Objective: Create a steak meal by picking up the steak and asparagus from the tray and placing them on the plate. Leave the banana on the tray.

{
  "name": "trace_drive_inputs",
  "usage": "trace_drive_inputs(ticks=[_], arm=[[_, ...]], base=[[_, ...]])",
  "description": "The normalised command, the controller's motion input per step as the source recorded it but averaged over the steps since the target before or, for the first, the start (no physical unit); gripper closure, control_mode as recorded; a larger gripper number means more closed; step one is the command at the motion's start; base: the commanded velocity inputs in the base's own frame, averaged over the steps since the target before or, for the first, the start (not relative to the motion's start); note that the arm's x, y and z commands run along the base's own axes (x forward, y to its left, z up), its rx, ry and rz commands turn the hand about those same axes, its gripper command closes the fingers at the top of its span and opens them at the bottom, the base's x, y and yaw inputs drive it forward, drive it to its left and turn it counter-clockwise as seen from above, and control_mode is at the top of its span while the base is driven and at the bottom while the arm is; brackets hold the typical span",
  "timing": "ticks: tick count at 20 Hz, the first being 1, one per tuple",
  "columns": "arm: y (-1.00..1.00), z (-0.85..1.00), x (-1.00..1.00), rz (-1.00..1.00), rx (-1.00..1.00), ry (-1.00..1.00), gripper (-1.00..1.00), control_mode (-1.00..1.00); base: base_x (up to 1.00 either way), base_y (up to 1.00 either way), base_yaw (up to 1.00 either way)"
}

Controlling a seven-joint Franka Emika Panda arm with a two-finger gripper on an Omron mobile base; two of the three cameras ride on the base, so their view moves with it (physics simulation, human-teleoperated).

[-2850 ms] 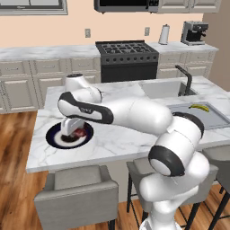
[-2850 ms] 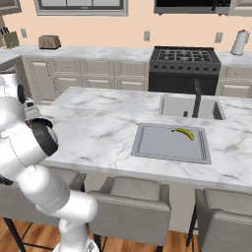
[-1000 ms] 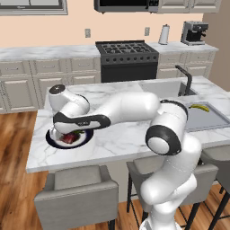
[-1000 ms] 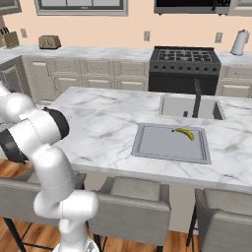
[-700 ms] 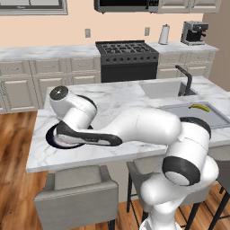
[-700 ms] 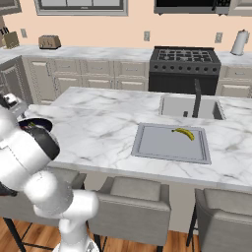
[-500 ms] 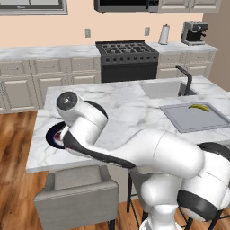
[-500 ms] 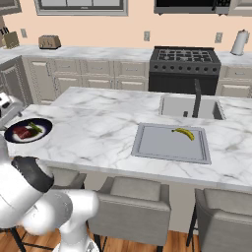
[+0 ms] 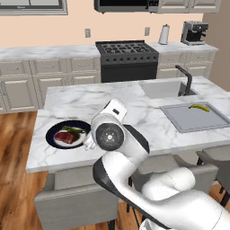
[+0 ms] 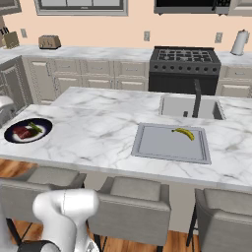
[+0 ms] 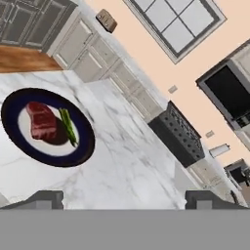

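Hand view: plate (image 11: 84, 149) on the marble counter (image 11: 136, 166), up and to the left of the finger tips.
Steak: lies on the plate centre (image 11: 45, 122), long axis running from upper left to lower right in this view.
Asparagus: on the plate (image 11: 68, 126), just beside the steak on its right, touching or nearly so; stalk roughly parallel to the steak.
Gripper: (image 11: 124, 199) two dark tips set wide apart, nothing between them; jaws released, holding nothing.
Left base view: plate (image 9: 53, 130) with steak (image 9: 65, 139) and asparagus (image 9: 72, 130) near the island's left end; tray (image 9: 179, 120) well apart at the right end.
Banana: on the tray (image 9: 199, 107), near its far edge.
Judgement: both items rest on the plate, banana left in place; task looks complete, no further grasp called for.
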Motion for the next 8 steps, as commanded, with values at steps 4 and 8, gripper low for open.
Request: trace_drive_inputs(ticks=[4,8], arm=[[-0.59,0.97,-0.91,0.0,0.08,-0.2,-1.0,-1.0],[-0.8,0.75,-1.0,0.0,0.14,-0.14,-1.0,-1.0]], base=[[0.0,0.0,0.0],[0.0,0.0,0.0]])
